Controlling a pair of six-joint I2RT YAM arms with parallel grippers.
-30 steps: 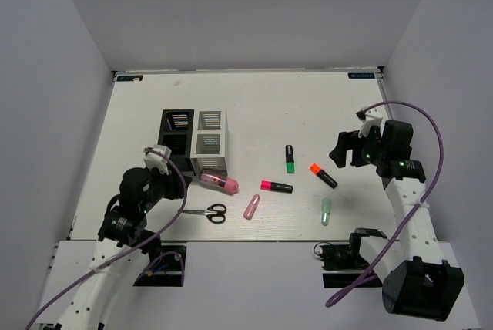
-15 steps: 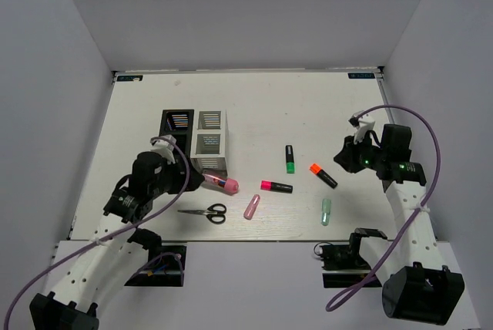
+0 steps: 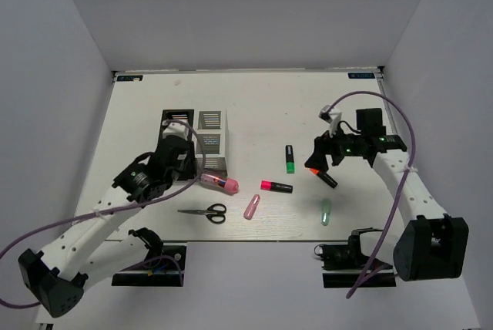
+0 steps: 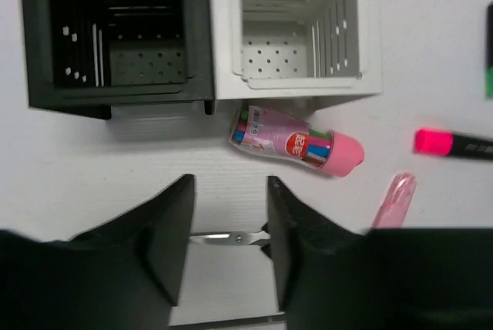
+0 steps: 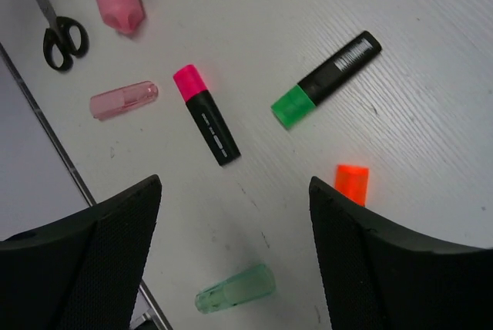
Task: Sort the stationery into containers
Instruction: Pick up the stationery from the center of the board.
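Observation:
The black organizer (image 3: 176, 124) and white organizer (image 3: 210, 134) stand side by side; both look empty in the left wrist view, black (image 4: 197, 45), white (image 4: 225, 45). My left gripper (image 3: 189, 170) is open and empty, hovering just in front of them (image 4: 229, 191), with the scissors (image 4: 231, 235) (image 3: 206, 210) seen between its fingers. A pink-capped clear tube of coloured pens lies by the white organizer. My right gripper (image 3: 317, 160) is open and empty above the orange-capped highlighter (image 5: 352, 183) and mint stick (image 5: 235, 289). Green-capped (image 5: 325, 79) and pink-capped (image 5: 206, 114) highlighters and a pale pink stick (image 5: 123, 100) lie between.
The table's near edge (image 5: 46, 126) runs close to the scissors and the sticks. White walls close in the table on the left, right and back. The items lie loose in a band across the front half of the table.
My left arm has reached forward and right only slightly, staying just before the organizers. My right gripper has swung left, to above the orange-capped highlighter. No item has moved.

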